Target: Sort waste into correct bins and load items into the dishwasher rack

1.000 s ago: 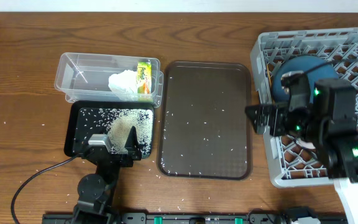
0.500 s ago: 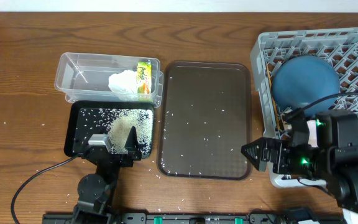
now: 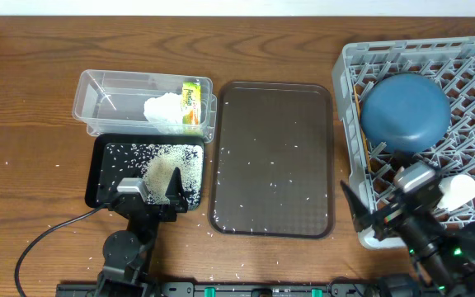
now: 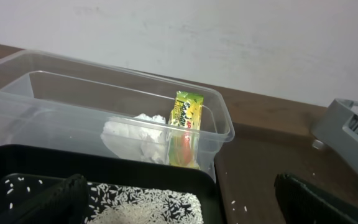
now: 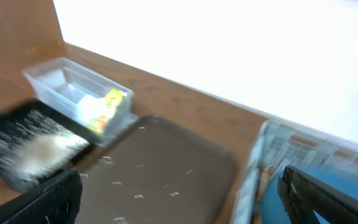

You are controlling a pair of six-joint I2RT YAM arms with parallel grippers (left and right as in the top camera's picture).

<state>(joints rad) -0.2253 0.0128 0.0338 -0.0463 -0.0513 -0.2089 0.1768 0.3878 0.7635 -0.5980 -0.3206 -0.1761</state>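
no text is readable; the print on the snack wrapper (image 4: 186, 112) is too blurred.

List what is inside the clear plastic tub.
In the clear plastic tub, a crumpled white tissue and a yellow-green snack wrapper sit side by side at its right end in the overhead view. Anything beneath the tissue is covered.

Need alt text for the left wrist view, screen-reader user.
A clear plastic tub holds a crumpled white tissue and a yellow-green snack wrapper. In front, a black tray carries rice grains; the left hand, open, frames the bottom corners.
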